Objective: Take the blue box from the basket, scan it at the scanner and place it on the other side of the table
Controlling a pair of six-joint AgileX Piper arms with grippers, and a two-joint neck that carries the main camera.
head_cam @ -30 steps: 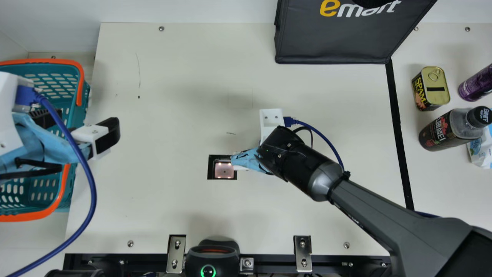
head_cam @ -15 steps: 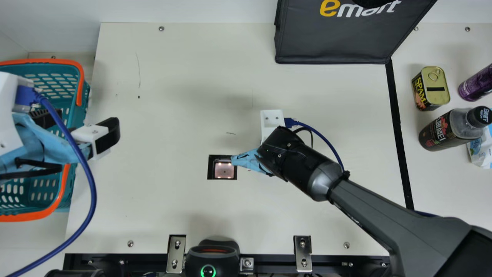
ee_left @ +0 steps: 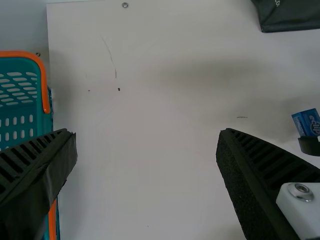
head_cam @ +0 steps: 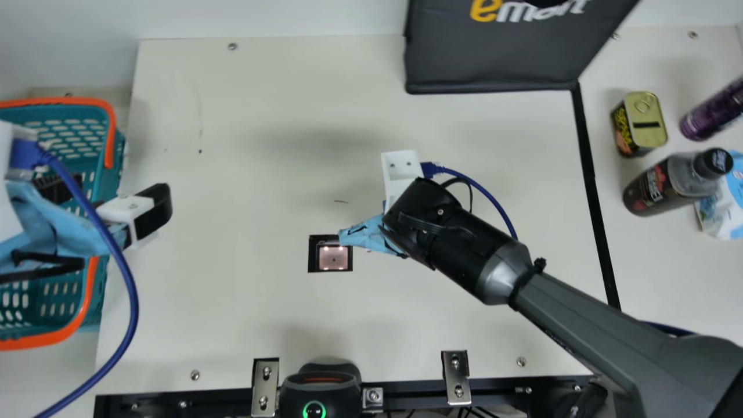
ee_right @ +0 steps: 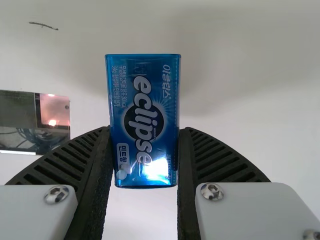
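1. The right pincer (head_cam: 365,235) is gripping the blue box (ee_right: 144,120) – its two ribbed fingers are closing on it from either side, pressing against its narrow edges, and the printed face is showing between them.
2. From where I'm standing, that box is hanging over the middle of the counter (head_cam: 244,319), near the scanner (head_cam: 334,258) but apart from it in the right wrist view. The scanner's little window is glowing pink inside its dark frame.
3. The left pincer (head_cam: 110,197) is gaping wide and holding nothing, hovering by the inner rim of the teal basket (head_cam: 107,145) with the orange handles. One of its fingers is reaching out over the pale counter.
4. Across the black stripe (head_cam: 592,186), on the right side, a few goods are sitting together: a gold-topped can (head_cam: 644,119), a purple bottle (head_cam: 711,110), and a dark bottle (head_cam: 656,188) that is standing beside a white-and-blue pack (head_cam: 722,212).
5. A black bag (head_cam: 493,58) is standing at the far edge – and a black device (head_cam: 319,392) is shining a green ring at the near edge.
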